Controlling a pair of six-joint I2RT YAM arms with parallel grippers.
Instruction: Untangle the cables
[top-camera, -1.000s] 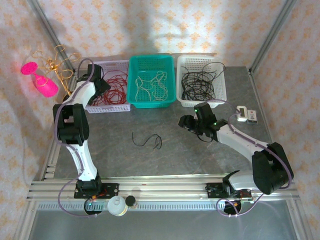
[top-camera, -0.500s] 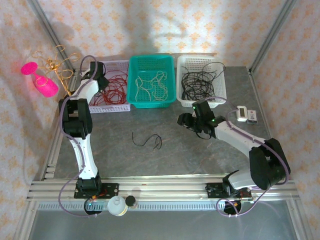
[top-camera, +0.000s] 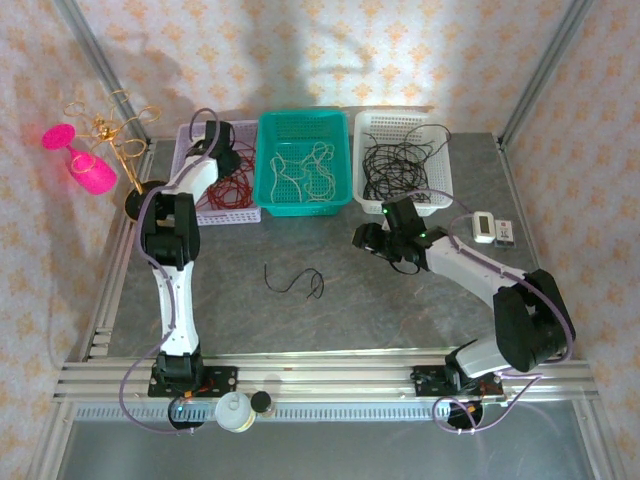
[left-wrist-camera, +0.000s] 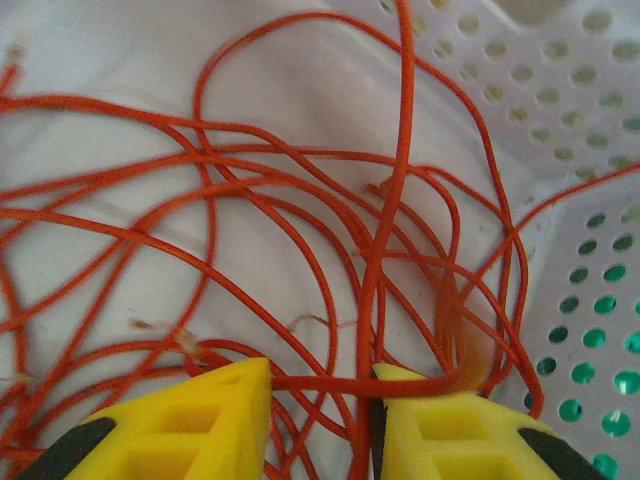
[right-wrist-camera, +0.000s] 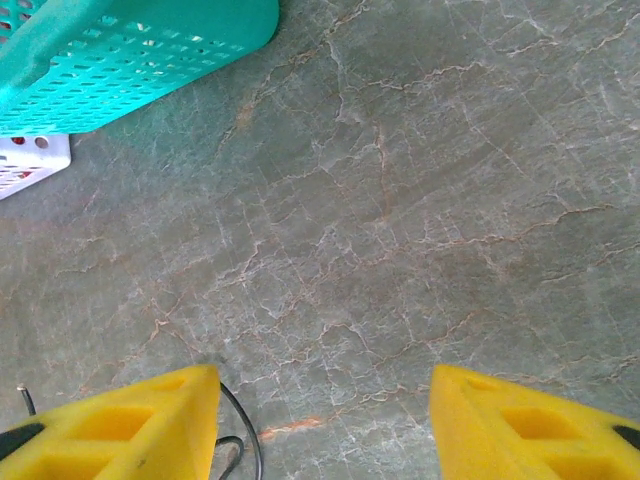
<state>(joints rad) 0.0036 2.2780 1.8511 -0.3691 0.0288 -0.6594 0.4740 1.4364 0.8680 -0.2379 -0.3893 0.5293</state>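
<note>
Red cables (top-camera: 228, 180) lie in the left white basket (top-camera: 240, 213), white cables (top-camera: 305, 165) in the teal basket (top-camera: 303, 207), and black cables (top-camera: 395, 165) in the right white basket (top-camera: 440, 200). My left gripper (top-camera: 222, 140) reaches down into the red cables (left-wrist-camera: 300, 220). In the left wrist view, the left gripper (left-wrist-camera: 322, 385) is narrowly open, with red strands crossing the gap between its tips. A loose black cable (top-camera: 295, 280) lies on the table. My right gripper (top-camera: 362, 240) hovers to the right of it. Seen from the right wrist, the right gripper (right-wrist-camera: 325, 385) is about half open, with that cable (right-wrist-camera: 240, 425) beside its left finger.
A gold wire stand with a pink cup (top-camera: 95, 150) stands at the back left. A small white device (top-camera: 493, 228) lies at the right. A white bottle (top-camera: 233, 410) sits on the near rail. The teal basket (right-wrist-camera: 130, 50) and a white basket corner (right-wrist-camera: 30, 160) show ahead of the right gripper.
My left arm has swung right and farther into the red-cable basket, and its jaws have narrowed from wide open. The right gripper has barely moved.
</note>
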